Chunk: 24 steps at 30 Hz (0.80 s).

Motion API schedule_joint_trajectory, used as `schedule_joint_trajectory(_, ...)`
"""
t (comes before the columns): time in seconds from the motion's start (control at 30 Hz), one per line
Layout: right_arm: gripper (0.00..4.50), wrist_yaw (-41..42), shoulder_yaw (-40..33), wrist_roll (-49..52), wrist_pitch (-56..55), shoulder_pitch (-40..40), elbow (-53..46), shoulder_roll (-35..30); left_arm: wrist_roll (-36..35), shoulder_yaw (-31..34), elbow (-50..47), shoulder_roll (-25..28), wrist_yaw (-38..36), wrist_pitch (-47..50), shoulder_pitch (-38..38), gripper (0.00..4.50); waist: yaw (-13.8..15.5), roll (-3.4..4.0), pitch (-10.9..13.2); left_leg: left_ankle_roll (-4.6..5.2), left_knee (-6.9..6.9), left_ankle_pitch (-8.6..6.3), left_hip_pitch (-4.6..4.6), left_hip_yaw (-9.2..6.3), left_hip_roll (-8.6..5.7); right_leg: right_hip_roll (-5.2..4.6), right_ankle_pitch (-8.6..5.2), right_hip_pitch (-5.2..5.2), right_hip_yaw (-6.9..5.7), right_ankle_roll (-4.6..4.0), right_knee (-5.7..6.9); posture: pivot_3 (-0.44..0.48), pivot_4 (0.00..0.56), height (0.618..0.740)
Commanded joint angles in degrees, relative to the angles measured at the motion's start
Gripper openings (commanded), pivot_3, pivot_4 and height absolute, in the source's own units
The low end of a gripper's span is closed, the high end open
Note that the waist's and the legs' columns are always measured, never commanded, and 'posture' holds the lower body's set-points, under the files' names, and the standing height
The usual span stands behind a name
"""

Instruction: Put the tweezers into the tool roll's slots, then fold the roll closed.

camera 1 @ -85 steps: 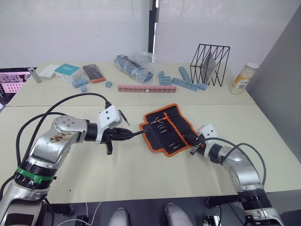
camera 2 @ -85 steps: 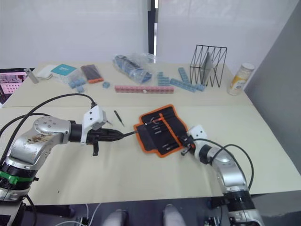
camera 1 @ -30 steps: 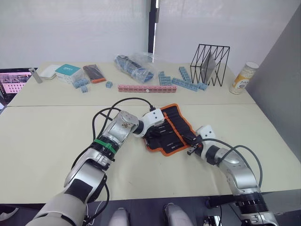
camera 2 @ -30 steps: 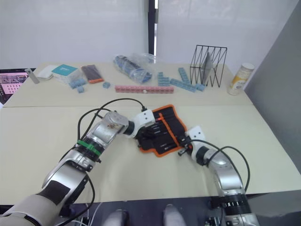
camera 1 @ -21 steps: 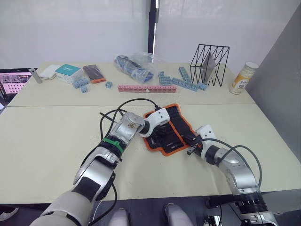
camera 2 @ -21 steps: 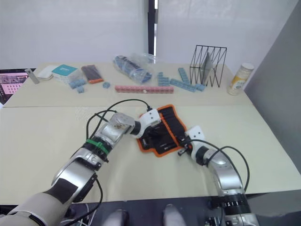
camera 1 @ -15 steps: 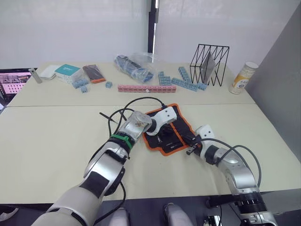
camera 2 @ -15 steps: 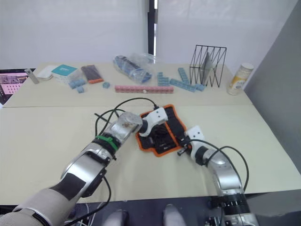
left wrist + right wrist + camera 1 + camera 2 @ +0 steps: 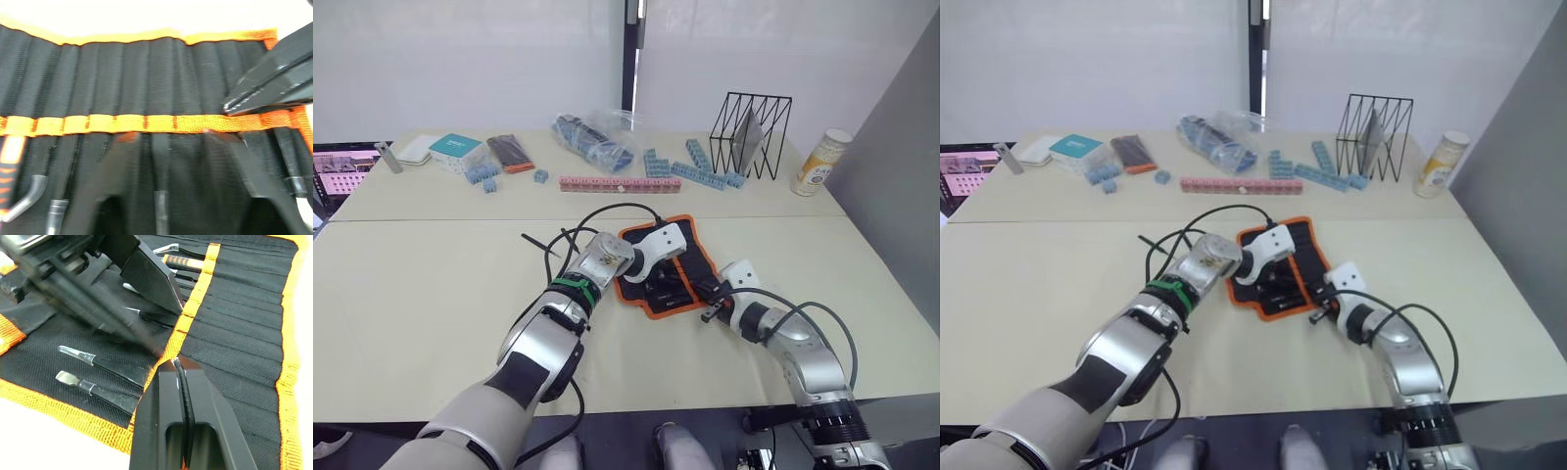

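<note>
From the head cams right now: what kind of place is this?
Likely a lab or test workspace, not a home: plain pale tables against a blank white wall, with props laid out, namely the tool roll, rows of blue blocks and a wire rack.

black fabric tool roll [image 9: 683, 266]: black ribbed cloth, orange edging, orange strip across the inside
slim tweezers in the roll [image 9: 98, 363]: black bodies, silvery tips; one has an orange-and-black striped grip
table [image 9: 431, 284]: pale beige
long block strip [image 9: 619, 183]: pink
wire rack [image 9: 750, 119]: black
</note>
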Motion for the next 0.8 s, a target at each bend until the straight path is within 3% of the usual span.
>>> schedule_joint_trajectory(0.03,0.0,1.3,2.3,-0.8,0.3,-0.3,1.7,0.0,-3.2,3.3,-16.7,5.6,-2.8,9.3,3.8,4.09,-0.7,0.01,0.0,0.0,0.0,0.0,0.03,0.0,0.0,0.0,0.0,-0.01,0.01,-0.01,0.06,0.0,0.15,0.737)
schedule_joint_trajectory(0.07,0.0,1.3,2.1,-0.8,0.0,-0.8,2.1,-0.1,-4.3,4.2,-21.7,7.4,-3.2,12.3,5.6,4.41,-0.9,0.02,0.0,0.01,0.0,0.01,0.03,0.0,0.0,0.0,-0.01,-0.03,0.01,-0.01,0.13,0.0,0.15,0.737)
schedule_joint_trajectory(0.27,0.0,1.7,1.6,-0.5,-1.3,-1.9,3.2,-0.7,-8.7,11.8,-40.8,15.5,0.6,22.4,14.4,4.46,-0.9,0.04,0.0,0.01,0.01,0.01,0.16,-0.02,0.0,0.01,-0.15,-0.05,0.04,-0.05,0.48,0.0,0.15,0.737)
schedule_joint_trajectory(0.4,0.0,2.7,2.0,-0.3,-2.1,-3.0,4.3,-0.5,-11.2,23.5,-49.1,18.3,10.9,25.5,22.4,4.46,-1.1,0.04,0.0,0.01,0.07,0.01,0.17,-0.01,0.0,0.01,-0.15,-0.03,0.05,-0.05,0.48,0.0,0.15,0.737)
schedule_joint_trajectory(0.5,0.0,3.7,2.7,-0.3,-2.8,-3.6,5.5,-0.2,-13.7,31.3,-54.9,17.2,19.0,28.9,26.0,4.46,-1.0,0.04,0.0,0.02,0.04,0.01,0.22,-0.04,0.05,0.05,-0.14,-0.05,0.03,-0.06,0.55,0.0,0.15,0.737)
schedule_joint_trajectory(0.7,0.0,5.5,3.6,-0.3,-3.9,-4.9,7.8,0.2,-16.3,46.5,-67.8,13.4,30.1,18.5,43.1,4.46,-1.4,0.05,0.0,0.01,0.03,0.01,0.28,0.05,0.09,0.05,-0.12,-0.01,0.06,-0.1,0.48,0.0,0.15,0.737)
schedule_joint_trajectory(0.8,0.0,5.8,3.6,-0.4,-4.4,-5.3,8.8,0.5,-16.8,48.6,-72.2,11.8,30.9,11.7,52.3,4.46,-1.2,0.02,0.0,0.01,-0.05,0.01,0.31,0.07,0.13,0.06,-0.11,-0.05,0.04,-0.2,0.49,0.0,0.15,0.737)
